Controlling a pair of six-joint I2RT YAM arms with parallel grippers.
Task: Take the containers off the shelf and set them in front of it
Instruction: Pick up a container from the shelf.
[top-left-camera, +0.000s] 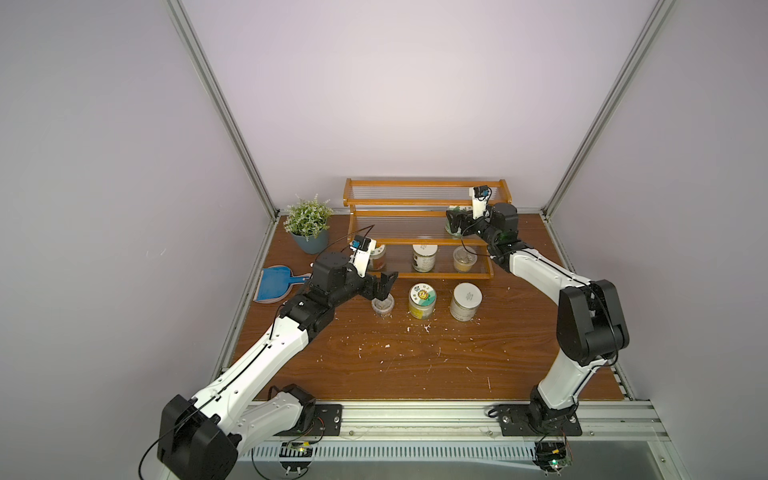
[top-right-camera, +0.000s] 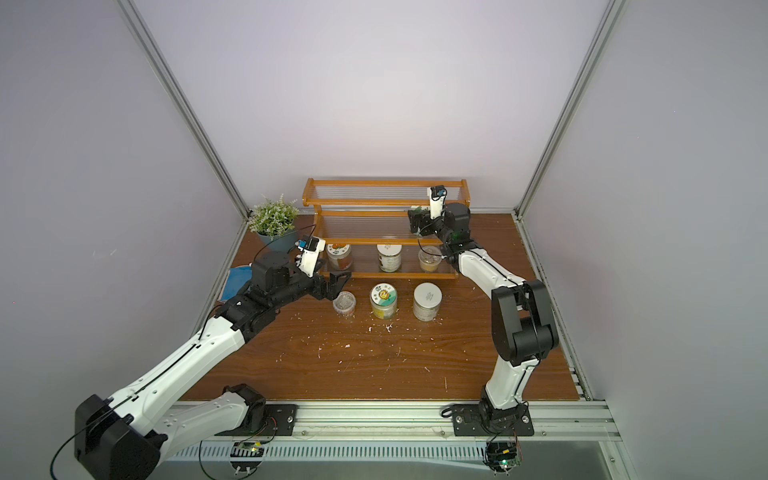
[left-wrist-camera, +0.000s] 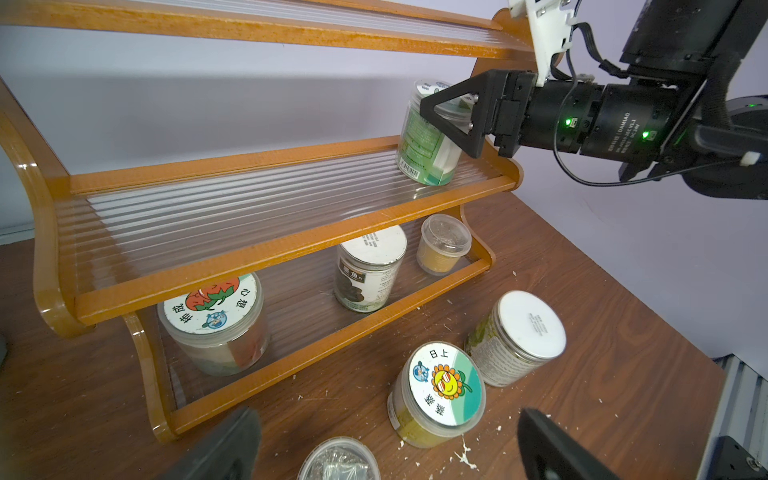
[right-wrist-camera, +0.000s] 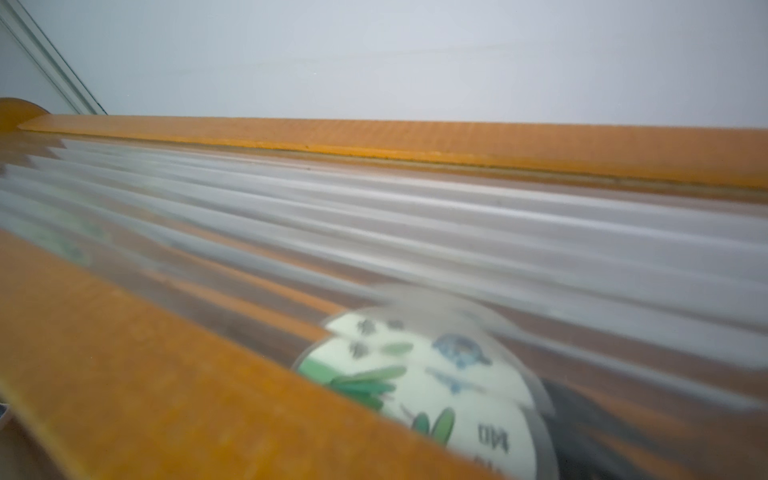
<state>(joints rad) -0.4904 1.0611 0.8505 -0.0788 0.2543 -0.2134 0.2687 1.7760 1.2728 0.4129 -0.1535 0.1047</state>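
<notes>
Showing shelf (top-left-camera: 395, 202) at back of counter (top-left-camera: 415, 365), both arms reaching in. Left tool (top-left-camera: 381, 286) stood open, jaws spread well above clear-lidded tub (top-left-camera: 382, 305) on counter. In row beside tub, in front of shelf: sunflower-lid jar (top-left-camera: 422, 300), then white-lid jar (top-left-camera: 465, 301). Bottom tier held orange-picture jar (left-wrist-camera: 212, 316), dark-label jar (left-wrist-camera: 365, 270) and small tub (left-wrist-camera: 442, 245). Right tool (top-left-camera: 454, 222) reached to middle tier, jaws either side of green-label jar (left-wrist-camera: 419, 145) standing near tier's right end; whether tool gripped jar could not be told.

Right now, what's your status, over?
Left gripper open over clear-lid tub. Right gripper around green jar, shelf middle tier, grip unclear. Three containers down, four to go. Nothing blocking.
</notes>
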